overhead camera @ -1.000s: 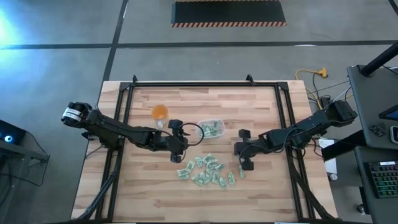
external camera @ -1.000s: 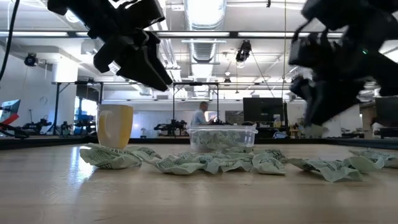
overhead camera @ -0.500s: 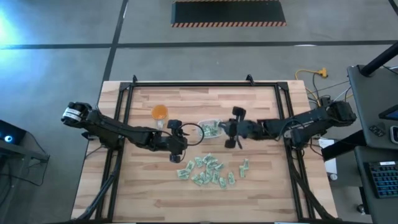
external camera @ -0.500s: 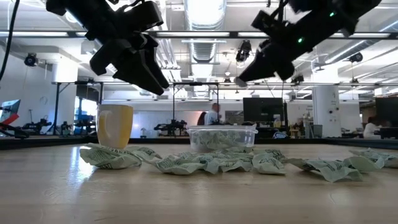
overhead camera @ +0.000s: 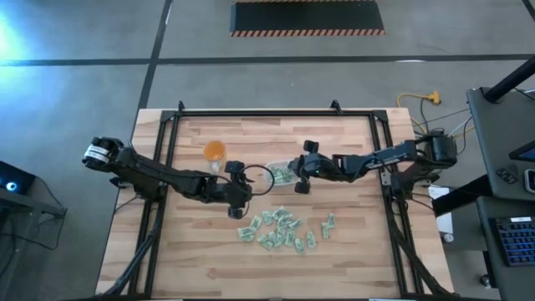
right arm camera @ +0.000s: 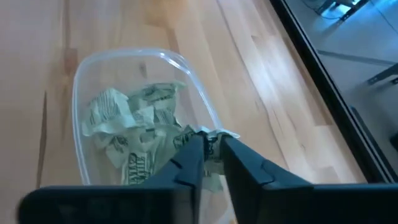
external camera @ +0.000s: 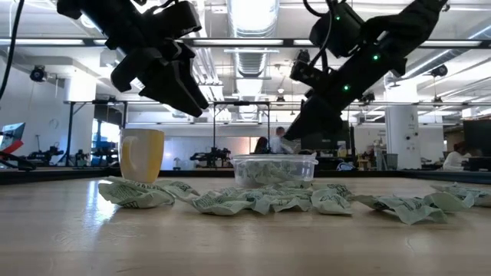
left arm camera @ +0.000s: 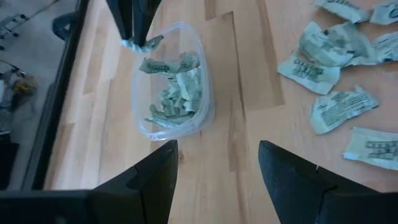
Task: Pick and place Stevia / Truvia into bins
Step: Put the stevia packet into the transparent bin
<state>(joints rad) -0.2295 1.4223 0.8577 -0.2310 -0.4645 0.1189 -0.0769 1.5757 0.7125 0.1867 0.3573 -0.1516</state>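
Observation:
The clear tub (overhead camera: 282, 173) stands on the wood table and holds several green and white packets (right arm camera: 137, 130). More packets lie loose in a pile (overhead camera: 280, 230) near the table's near side, also seen in the low view (external camera: 268, 201). My right gripper (right arm camera: 211, 149) hovers above the tub's right end, shut on one packet. My left gripper (left arm camera: 214, 162) hangs open above the table just left of the tub (left arm camera: 174, 87), holding nothing. My right gripper pinches one packet (right arm camera: 216, 135) between its two fingers, coming from above and slanting in from the table's right. The packet is lifted clear and sticks out below the fingertips (left arm camera: 142, 45), over the tub's rim.
An orange cup (overhead camera: 215, 151) stands upright left of the tub, toward the far edge. A black frame rail (overhead camera: 276, 113) runs around the table's far and side edges. Bare wood lies right of the tub and near the pile. People stand in the room beyond (external camera: 270, 142).
My right gripper rose from the table beside the pile's right end and swung toward the far left, ending over the tub's right end with a packet between its fingers. The left arm kept still.

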